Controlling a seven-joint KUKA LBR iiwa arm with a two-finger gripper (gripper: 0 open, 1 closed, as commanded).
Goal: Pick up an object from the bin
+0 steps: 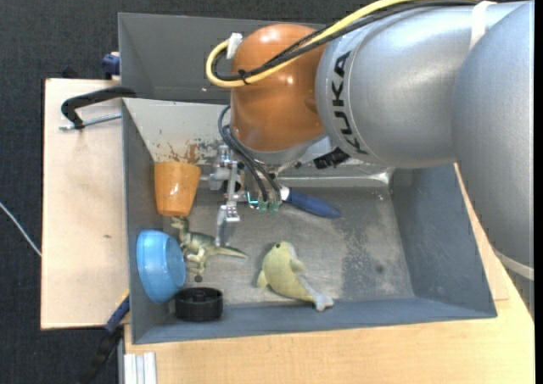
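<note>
Dark, speckled flooring [51,9] is seen around a grey metal bin [441,289], whose floor is scuffed and whose far-left wall is marked with rusty brown specks. The bin is entered from the right by a thick silver arm [407,77], to whose wrist a rounded orange cover [271,94] is fixed. A yellow cable [382,5] is looped over that cover, and thin dark wires are hung beneath it. Below the cover, the gripper [229,214] is held low over the left half of the bin floor. Whether the claw is apart or together cannot be told, since its metal parts are overlapped by the wiring.

Nearest the gripper, just below and to the left of its tip, a small pale green toy animal [202,247] with thin legs is laid on the floor. Whether it is touched by the tip cannot be told. Just beside the gripper on the left, an orange cup [176,189] is set against the left wall. Below the cup, a round blue bowl [159,265] is lodged at the same wall, close against the toy animal. A black cap [199,303] is placed in the near left corner, just beside the blue bowl. Lower right of the gripper and apart from it, a yellow-green plush dolphin [288,274] is laid near the front wall. A blue handle [312,204] is seen jutting rightward from behind the gripper, with its left end hidden by the robot.
</note>
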